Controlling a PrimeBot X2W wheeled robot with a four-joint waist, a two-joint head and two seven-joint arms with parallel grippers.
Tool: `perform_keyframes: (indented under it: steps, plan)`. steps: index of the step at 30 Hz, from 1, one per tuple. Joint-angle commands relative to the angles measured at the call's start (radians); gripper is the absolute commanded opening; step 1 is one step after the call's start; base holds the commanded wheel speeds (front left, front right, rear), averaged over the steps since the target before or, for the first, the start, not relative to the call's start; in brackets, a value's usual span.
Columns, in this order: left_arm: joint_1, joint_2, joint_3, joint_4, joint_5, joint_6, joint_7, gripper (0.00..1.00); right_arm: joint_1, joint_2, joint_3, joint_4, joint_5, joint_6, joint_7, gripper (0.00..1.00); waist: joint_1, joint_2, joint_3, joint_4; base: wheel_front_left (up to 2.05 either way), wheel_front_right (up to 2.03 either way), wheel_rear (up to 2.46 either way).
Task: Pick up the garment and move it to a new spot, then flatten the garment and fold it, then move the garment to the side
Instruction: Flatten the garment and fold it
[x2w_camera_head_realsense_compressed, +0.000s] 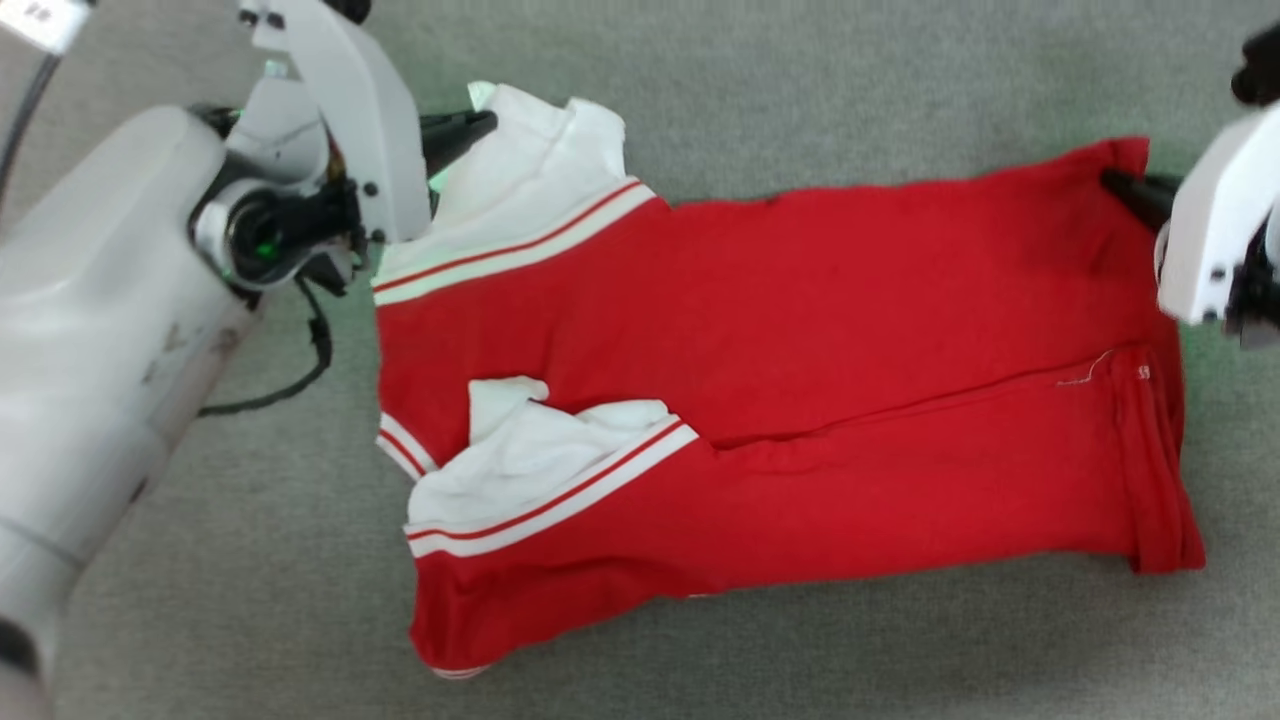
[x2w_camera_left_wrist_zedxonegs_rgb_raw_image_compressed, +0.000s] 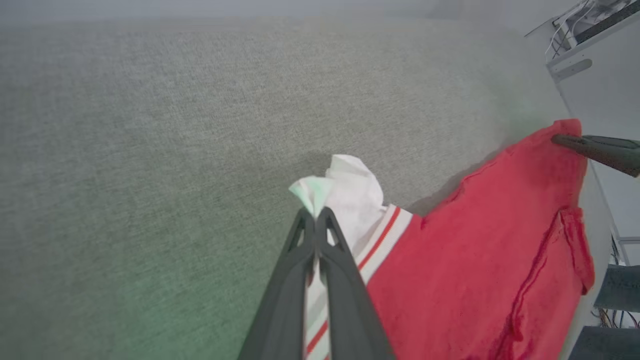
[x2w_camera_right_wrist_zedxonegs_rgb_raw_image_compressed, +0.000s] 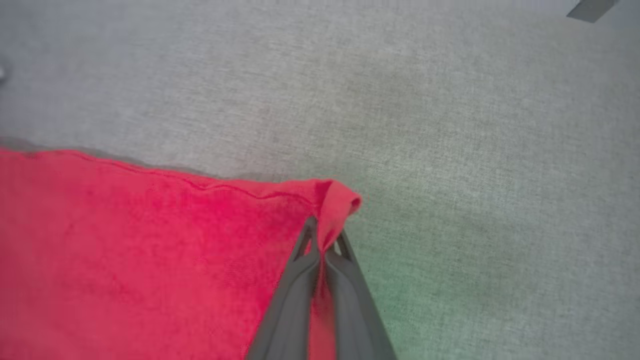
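Though vague overhead, garment (x2w_camera_right_wrist_zedxonegs_rgb_raw_image_compressed: 150, 250) in R pincer (x2w_camera_right_wrist_zedxonegs_rgb_raw_image_compressed: 325, 232)

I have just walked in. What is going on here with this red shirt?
A two-armed robot is handling a red jersey that lies on a grey fabric surface. Its left gripper is shut on the far white sleeve. Its right gripper is shut on the far red hem corner. The near long side appears already folded in, so the far side probably comes next.
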Motion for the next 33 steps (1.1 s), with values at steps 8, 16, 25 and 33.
perform_keyframes:
  steps: [8,16,25,33]
  plan:
    - [0.152,0.171,-0.003,-0.344,-0.041,-0.002,-0.116,0.00,0.222,-0.161,0.040,-0.224,0.114,-0.001,-0.067,0.00,0.0000,0.0000,-0.136,0.057,0.00,0.00,0.00]
    - [0.389,0.396,0.011,-0.688,-0.084,-0.002,-0.292,0.00,0.455,-0.288,-0.028,-0.362,0.160,-0.001,-0.082,0.00,0.0000,0.0000,-0.180,0.077,0.00,0.00,0.00]
    - [0.668,0.489,-0.043,-0.856,-0.113,0.017,-0.487,0.00,0.685,-0.270,-0.165,-0.403,0.160,-0.001,-0.109,0.00,0.0000,0.0000,-0.166,0.101,0.00,0.00,0.00]
    - [0.736,0.373,-0.087,-0.690,-0.089,0.019,-0.554,0.00,0.715,-0.215,-0.203,-0.376,0.078,-0.001,-0.148,0.00,0.0000,0.0000,-0.137,0.119,0.00,0.00,0.00]
